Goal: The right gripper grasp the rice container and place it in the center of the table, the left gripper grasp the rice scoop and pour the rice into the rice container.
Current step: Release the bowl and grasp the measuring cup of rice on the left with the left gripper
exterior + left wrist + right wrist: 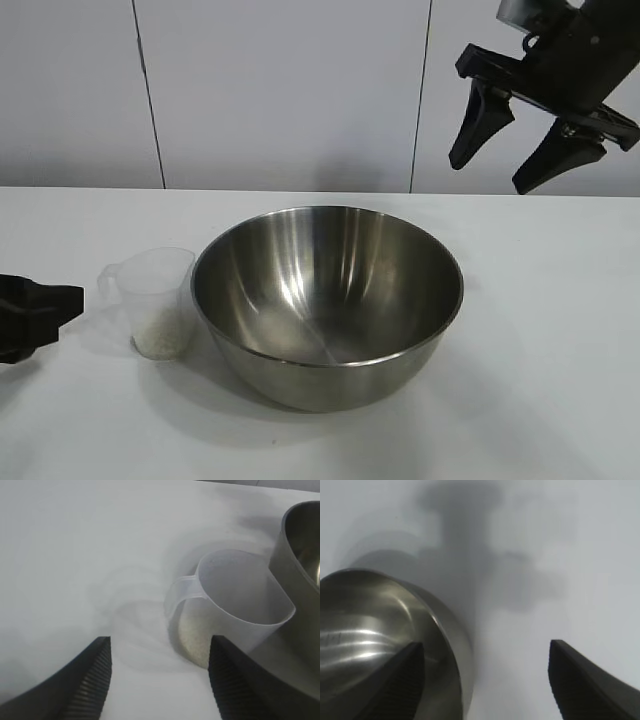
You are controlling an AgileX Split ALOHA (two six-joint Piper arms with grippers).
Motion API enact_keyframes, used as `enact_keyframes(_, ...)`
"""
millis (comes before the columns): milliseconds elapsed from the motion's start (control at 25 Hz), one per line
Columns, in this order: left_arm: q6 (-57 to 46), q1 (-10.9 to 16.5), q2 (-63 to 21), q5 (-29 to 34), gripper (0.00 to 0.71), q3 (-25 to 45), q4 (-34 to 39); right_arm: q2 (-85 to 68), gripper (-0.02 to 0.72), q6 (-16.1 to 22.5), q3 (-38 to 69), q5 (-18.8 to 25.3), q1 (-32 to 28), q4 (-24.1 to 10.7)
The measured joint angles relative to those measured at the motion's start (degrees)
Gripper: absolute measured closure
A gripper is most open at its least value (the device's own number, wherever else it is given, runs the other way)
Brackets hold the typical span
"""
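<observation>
The left gripper [159,680], jaws apart and empty, sits low near the table's [560,400] left edge, beside the rice scoop [158,300] (not touching the rice container [327,300]); right gripper [528,140] hangs open above.

From the exterior view I only get the tip of my left black end effector [35,312] poking in at the frame's edge; the rest of it is cut off. The right arm above the black two-fingered right end effector [495,175] runs out of the top corner. The big shiny steel mixing bowl [300,575] is cropped in both wrist views, and it is partly hidden by the small translucent plastic measuring cup [235,605].
</observation>
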Motion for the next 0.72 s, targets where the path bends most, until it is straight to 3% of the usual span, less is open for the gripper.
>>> enact_keyframes(320,1.21,0.0,10.78,-0.78,0.287,-2.25,-0.06,0.0,0.219,0.0,0.0,0.0,0.0,1.82)
enact_keyframes(720,5.82,0.0,11.4,-0.97,0.287,-9.25,-0.73,0.0,0.219,0.0,0.0,-0.51,0.0,2.49)
